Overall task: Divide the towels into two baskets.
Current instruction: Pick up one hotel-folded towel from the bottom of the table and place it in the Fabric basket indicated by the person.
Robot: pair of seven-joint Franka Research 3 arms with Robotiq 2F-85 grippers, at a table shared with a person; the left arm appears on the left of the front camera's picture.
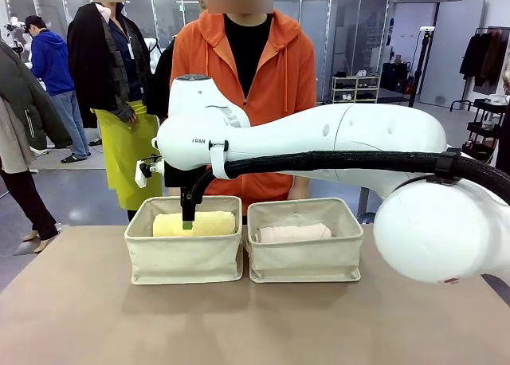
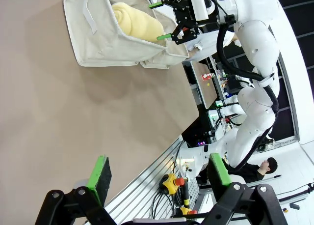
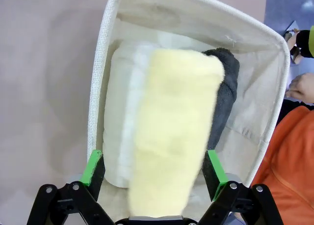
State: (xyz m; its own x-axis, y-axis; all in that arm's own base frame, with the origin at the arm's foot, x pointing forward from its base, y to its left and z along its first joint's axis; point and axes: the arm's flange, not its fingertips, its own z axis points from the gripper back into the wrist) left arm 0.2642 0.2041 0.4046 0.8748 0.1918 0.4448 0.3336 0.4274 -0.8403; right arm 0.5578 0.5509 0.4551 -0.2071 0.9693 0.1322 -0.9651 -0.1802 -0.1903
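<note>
Front view: we see 2 baskets side by side on the table (image 1: 72, 317), before a person in an orange hoodie (image 1: 243, 70). The right arm (image 1: 319, 146) reaches across the middle, and its gripper (image 1: 188, 220) hangs over the left basket (image 1: 183, 257), its fingertip at the yellow towel (image 1: 199, 223) lying on top there. The pink towel (image 1: 292, 233) lies in the right basket (image 1: 304, 261).

From the right wrist we look straight down into the left basket (image 3: 100, 87). The yellow towel (image 3: 174, 131) lies between the spread green pads (image 3: 91, 166), which stand apart on either side of the roll; we cannot tell whether they touch it. Beneath it lie the white towel (image 3: 120, 117) on 1 side and the grey towel (image 3: 223, 92) on the other.

From the left wrist, the left gripper (image 2: 159, 173) hangs released above bare table, well apart from the baskets, nothing between its pads.
</note>
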